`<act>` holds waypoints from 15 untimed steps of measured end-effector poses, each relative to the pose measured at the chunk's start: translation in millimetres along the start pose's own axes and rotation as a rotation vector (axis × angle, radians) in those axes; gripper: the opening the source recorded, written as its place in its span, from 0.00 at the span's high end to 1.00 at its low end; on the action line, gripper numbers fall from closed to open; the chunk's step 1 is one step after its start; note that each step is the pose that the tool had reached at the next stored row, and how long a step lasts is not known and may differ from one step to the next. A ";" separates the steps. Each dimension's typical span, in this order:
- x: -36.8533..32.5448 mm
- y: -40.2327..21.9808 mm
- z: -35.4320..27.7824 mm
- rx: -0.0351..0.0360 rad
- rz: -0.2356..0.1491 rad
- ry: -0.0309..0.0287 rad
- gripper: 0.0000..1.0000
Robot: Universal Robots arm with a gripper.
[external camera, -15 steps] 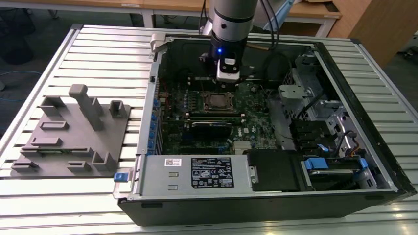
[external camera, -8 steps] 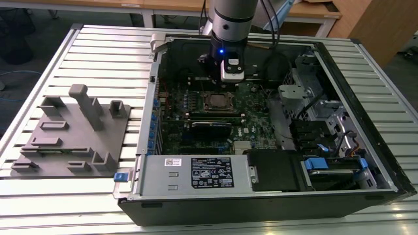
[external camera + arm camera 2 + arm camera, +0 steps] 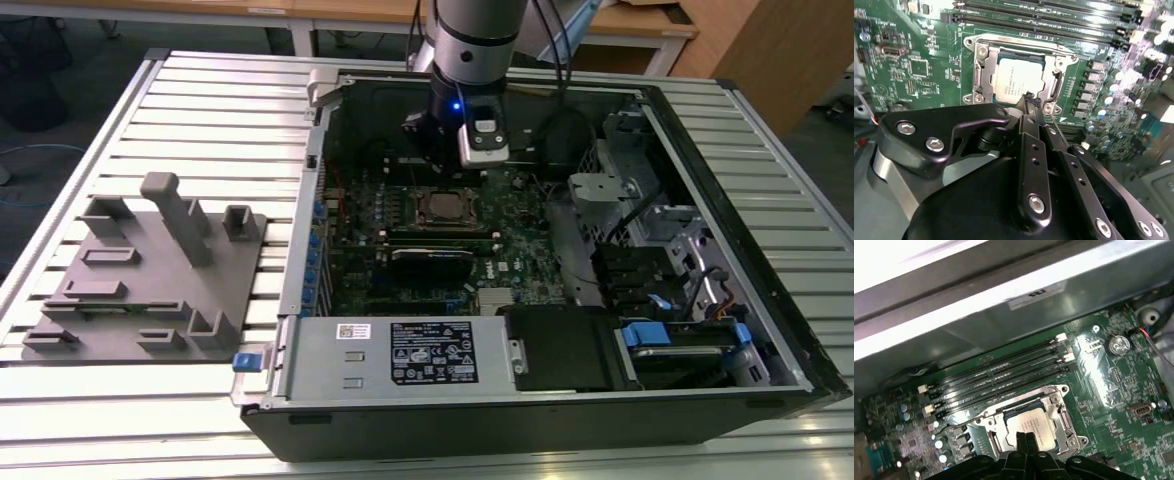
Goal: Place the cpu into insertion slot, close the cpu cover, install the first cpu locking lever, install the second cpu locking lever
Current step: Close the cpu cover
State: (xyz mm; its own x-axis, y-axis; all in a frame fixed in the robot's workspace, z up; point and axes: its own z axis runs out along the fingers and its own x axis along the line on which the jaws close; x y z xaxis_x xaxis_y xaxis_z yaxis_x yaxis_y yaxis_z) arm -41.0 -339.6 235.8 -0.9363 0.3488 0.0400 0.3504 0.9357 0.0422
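Jaws pressed together, empty, hang over the flat grey cpu (image 3: 1016,77) seated in the silver-rimmed square insertion slot (image 3: 983,56).

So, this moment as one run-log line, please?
cpu: in insertion slot | cpu cover: down | claw: shut, empty, near cpu edge

Closed pincer (image 3: 1026,436) above cpu (image 3: 1037,425)
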 end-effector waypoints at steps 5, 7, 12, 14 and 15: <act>0.0 0.0 0.1 0.0030 -0.072 0.0031 0.89; 0.0 0.0 0.1 0.0040 -0.099 0.0042 0.89; 0.0 0.0 0.2 0.0067 -0.165 0.0070 0.89; 0.0 0.0 0.2 0.0077 -0.190 0.0081 0.89; 0.0 0.0 0.2 0.0081 -0.201 0.0085 0.89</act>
State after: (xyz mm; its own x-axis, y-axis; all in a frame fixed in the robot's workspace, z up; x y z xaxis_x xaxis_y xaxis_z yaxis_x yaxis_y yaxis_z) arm -41.0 -339.7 235.6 -0.9872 0.1543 0.0401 0.1560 0.9869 0.0421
